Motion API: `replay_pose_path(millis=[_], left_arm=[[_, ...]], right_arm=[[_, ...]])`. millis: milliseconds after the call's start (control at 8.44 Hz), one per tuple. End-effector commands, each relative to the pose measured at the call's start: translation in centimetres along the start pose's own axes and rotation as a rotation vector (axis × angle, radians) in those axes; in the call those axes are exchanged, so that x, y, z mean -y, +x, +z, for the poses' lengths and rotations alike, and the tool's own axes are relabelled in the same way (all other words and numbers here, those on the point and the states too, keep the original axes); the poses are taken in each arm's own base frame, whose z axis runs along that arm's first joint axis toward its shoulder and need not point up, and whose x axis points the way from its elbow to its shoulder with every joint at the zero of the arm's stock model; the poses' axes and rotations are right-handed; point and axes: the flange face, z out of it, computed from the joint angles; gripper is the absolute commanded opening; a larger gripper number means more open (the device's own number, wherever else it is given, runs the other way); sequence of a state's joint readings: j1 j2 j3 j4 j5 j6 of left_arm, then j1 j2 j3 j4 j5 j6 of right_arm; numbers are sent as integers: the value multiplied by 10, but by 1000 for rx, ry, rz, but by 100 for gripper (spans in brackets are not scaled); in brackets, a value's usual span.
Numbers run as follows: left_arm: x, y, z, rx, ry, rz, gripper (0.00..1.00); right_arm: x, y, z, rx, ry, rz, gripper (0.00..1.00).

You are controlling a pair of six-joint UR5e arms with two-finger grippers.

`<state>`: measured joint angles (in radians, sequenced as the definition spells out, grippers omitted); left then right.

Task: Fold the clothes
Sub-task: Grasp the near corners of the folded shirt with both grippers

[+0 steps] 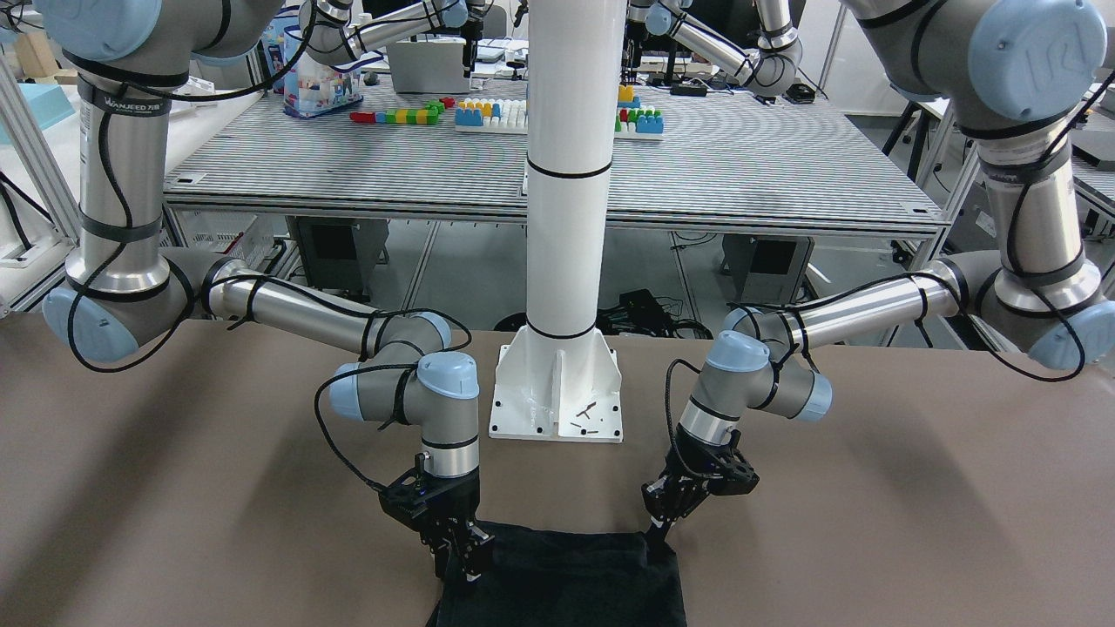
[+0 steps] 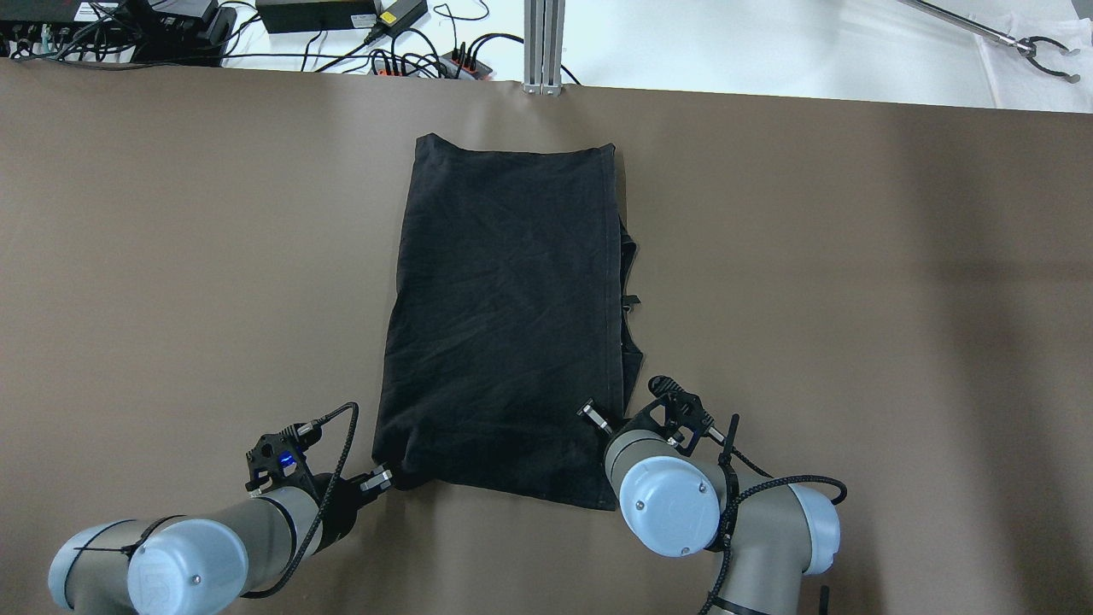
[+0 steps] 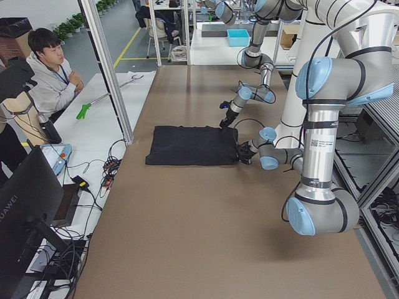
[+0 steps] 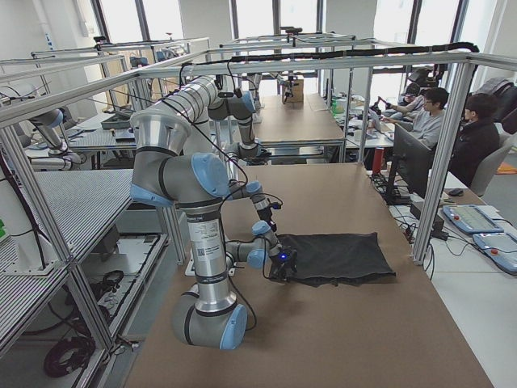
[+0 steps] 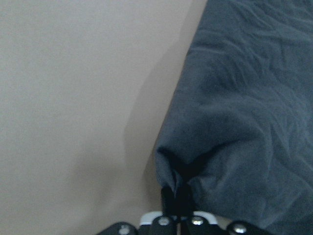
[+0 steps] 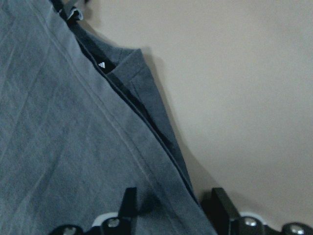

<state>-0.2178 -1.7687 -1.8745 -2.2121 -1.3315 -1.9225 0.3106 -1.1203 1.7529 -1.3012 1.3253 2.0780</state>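
Left tool [image 5: 176, 193]: clenched on the near left corner of the clothes [image 2: 504, 316], with only a small bunch of fabric pinched between the jaws. Right tool [image 6: 173, 205]: released, its jaws standing apart astride the hemmed right edge near the near right corner, nothing gripped.

Risks noted. If I lift now, only one corner rises and the black cloth skews or drags across the desk [image 2: 854, 299]. My left pinch sits at the very tip of the corner, so I judge a sharp pull could slip it free. Along the right edge a lower layer juts out beyond the upper one. My right tool may close on one layer alone, and the fold would then come out uneven.

Position, read in the overhead view. The clothes lie flat mid-desk, long side running away from me. From my left tool they spread toward 1 o'clock, and from my right tool toward 11 o'clock. The far edge lies at 12 o'clock, well apart from both tools.
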Motion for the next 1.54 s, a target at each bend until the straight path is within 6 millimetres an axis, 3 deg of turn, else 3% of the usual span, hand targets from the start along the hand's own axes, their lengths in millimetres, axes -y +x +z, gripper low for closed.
replay_pose_path(millis=[0,119,237,356,593,830,1067,1304,1422], left_arm=[[0,0,0,0,0,0,0],[0,-1,1,1,1,1,0],[0,-1,1,1,1,1,0],[0,-1,1,3,1,1,0],[0,-1,1,3,1,3,0],[1,0,1,1,2,3,0],[1,9,-7,-19,-4,0,0],[1,28,-36,-75,-31,-13,0],[-1,37,-55,-107,-47,-19,0]], right_arm=[[3,4,14,-8,47,-9,55],[5,2,19,-11,59,-11,55],[5,-4,16,0,58,-2,47],[2,-17,10,18,49,6,30],[0,-17,10,18,48,3,0],[1,-16,8,17,47,-3,0],[4,-20,-13,45,30,1,0],[7,-9,-33,62,9,1,0],[1,4,-61,65,-22,-14,0]])
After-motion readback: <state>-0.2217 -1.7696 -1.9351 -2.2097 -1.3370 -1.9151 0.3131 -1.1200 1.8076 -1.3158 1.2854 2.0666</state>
